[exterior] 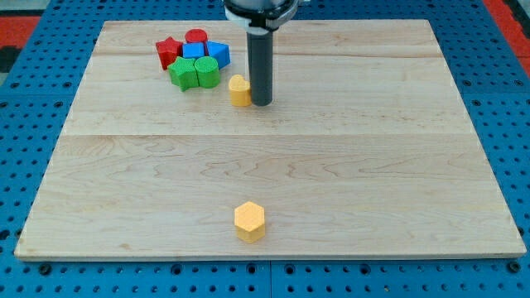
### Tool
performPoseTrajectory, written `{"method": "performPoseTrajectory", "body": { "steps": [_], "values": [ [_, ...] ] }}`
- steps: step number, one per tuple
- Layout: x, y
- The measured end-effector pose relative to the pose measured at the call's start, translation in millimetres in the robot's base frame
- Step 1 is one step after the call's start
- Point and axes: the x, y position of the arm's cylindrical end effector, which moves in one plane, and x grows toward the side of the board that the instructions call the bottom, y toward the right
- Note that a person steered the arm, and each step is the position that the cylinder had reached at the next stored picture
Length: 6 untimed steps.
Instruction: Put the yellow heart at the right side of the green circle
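One rod, no jaws on my rig to read | my tip (261,103) touched the yellow heart's (239,90) right side, upper centre of frame | green circle (207,74) sat just left of heart, apart.

lab / robot test bench, not a home or shop. evidence: pale wooden board (273,165) made of glued planks sits on a blue perforated base (25,124) with a regular grid of holes, the kind of mounting plate used for fixtures. red strip of another surface at the view's top right corner (509,12). only things on the board are small coloured toy blocks, e.g. yellow hexagon (249,221) near the view's bottom and a tight cluster (192,61) at top left. dark rod (261,66) hangs from a machine mount at the view's top. no household clutter visible in frame
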Motion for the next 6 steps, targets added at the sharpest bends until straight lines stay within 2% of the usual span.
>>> {"method": "performPoseTrajectory", "body": {
  "steps": [1, 2, 3, 5, 6],
  "values": [
    [-28.8, 0.2],
    [-9.8, 32.4],
    [20.6, 28.2],
    [23.4, -58.0],
    [10.1, -47.9]
  ]
}}
